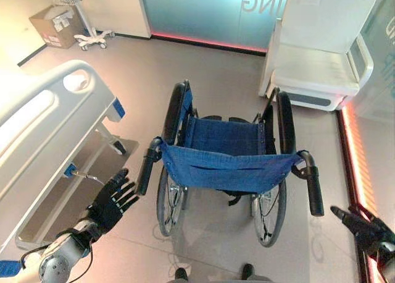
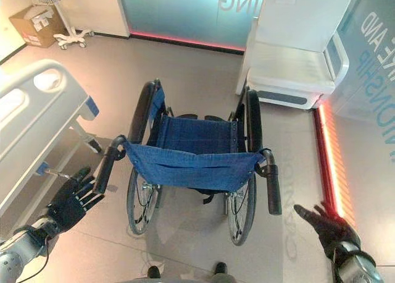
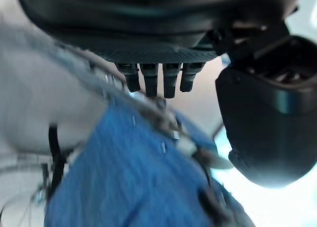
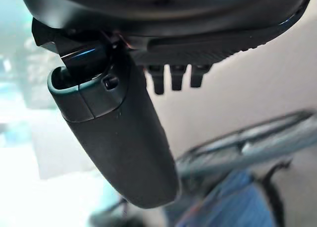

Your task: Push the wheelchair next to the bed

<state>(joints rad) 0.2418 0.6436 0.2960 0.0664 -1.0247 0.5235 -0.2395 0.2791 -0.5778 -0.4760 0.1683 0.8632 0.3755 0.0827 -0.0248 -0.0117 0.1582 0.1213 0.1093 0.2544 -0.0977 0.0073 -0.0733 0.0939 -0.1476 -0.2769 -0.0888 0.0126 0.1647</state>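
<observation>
We note large pale lettering on the frosted glass wall (image 1: 203, 11) behind and on a glass panel (image 2: 370, 54) at the right, plus labels on a cardboard box (image 1: 55, 25) in the far left corner; we leave all of this unread. The wheelchair (image 1: 228, 156) stands in the middle of the floor (image 1: 185, 67), its blue fabric back toward us and its two black push handles pointing our way, with the white bed (image 1: 49, 122) close at its left and slightly apart from it. The left hand (image 1: 114, 199) hangs just beside the left push handle (image 1: 146, 168), fingers straight and spread, palm inward; in the head views we see a narrow gap between fingertips and handle, so we log it as released and holding nothing. The left wrist view shows the same straight fingers (image 3: 151, 78) above blue fabric. The right hand (image 2: 327, 224) sits lower right of the right push handle (image 2: 273, 184), near but apart from it, fingers extended and relaxed, nothing in its grasp; its wrist view agrees. A white chair-like unit (image 1: 321, 54) stands beyond the wheelchair at the right, and a white wheeled stand (image 1: 86, 23) is beside the box.
</observation>
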